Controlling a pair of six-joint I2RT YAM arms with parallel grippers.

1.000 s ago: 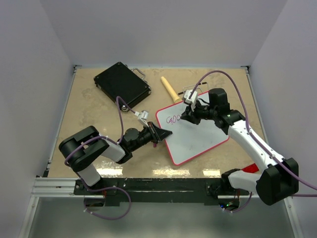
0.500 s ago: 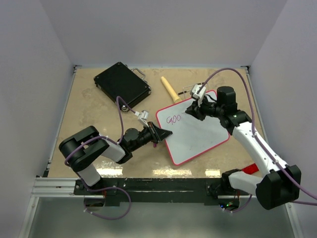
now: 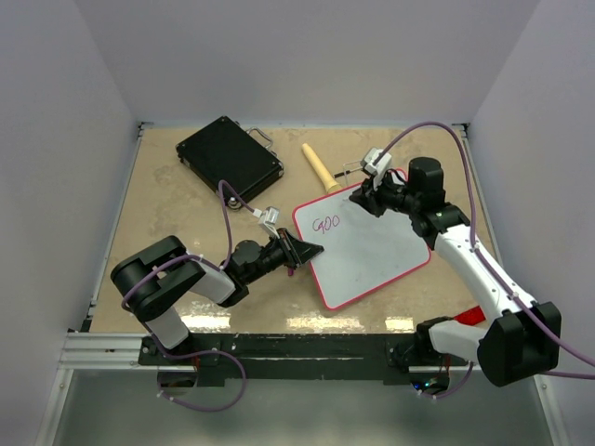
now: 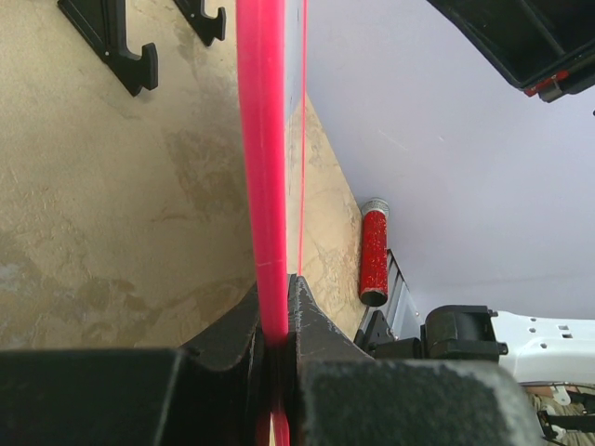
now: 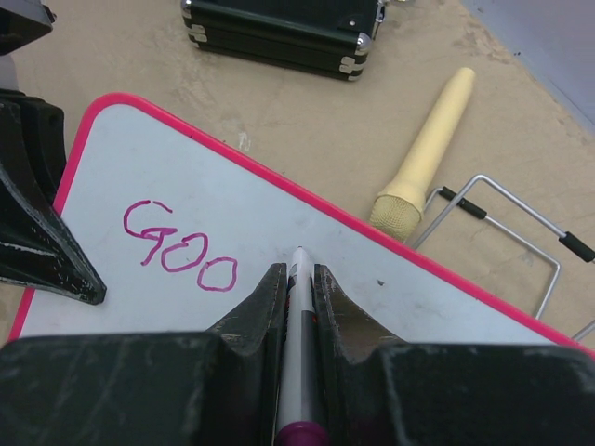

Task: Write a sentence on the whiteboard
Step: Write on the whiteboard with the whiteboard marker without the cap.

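Note:
The whiteboard lies tilted on the table, its pink rim running up the left wrist view. My left gripper is shut on that rim partway along the board's left edge. The sentence reads only "GOO" in purple near the far-left corner. My right gripper is shut on a white marker. The marker's tip points at the board to the right of the letters, close to the far rim. Whether the tip touches the board does not show.
A black hard case sits at the back left. A cream handle-shaped object and a wire stand lie just beyond the board. A red glittery tube lies near the right arm's base.
My right gripper with the marker has moved up and toward the board's far rim. The left gripper and the board have not moved.

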